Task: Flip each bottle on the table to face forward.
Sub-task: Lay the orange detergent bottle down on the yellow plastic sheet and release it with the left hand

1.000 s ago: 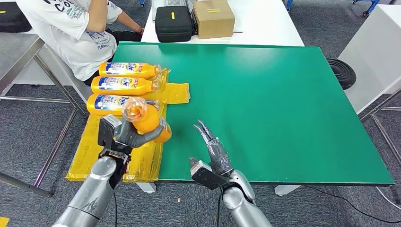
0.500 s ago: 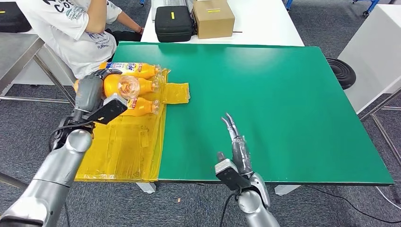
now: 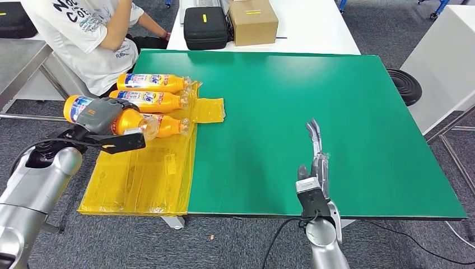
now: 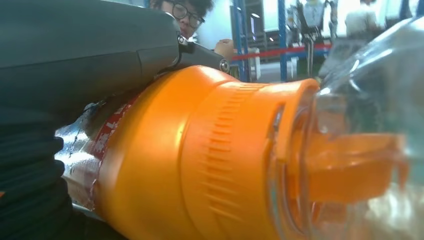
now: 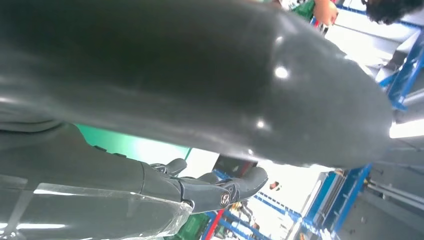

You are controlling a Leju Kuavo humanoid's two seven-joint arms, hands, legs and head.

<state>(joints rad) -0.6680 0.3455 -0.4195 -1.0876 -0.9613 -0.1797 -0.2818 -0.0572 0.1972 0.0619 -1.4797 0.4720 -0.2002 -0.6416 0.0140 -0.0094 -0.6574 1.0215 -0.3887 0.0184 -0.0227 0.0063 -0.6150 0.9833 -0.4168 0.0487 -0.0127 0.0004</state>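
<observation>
Left hand: the grey left hand is wrapped around an orange plastic bottle with a blue-and-white label, carrying it on its side above the yellow plastic sheet.
Held bottle: its clear cap points toward the green table top; the left wrist view shows the orange neck close up, with grey fingers around the body behind it.
Other bottles: three more orange bottles lie on their sides just beyond the left hand; the farthest, the middle one, and the nearest, touching or just beside the held bottle's cap.
Right hand: the right hand holds nothing, fingers extended nearly straight over the green table top, well apart from the bottles.
Background: a person in a white shirt sits beyond the left hand.
</observation>
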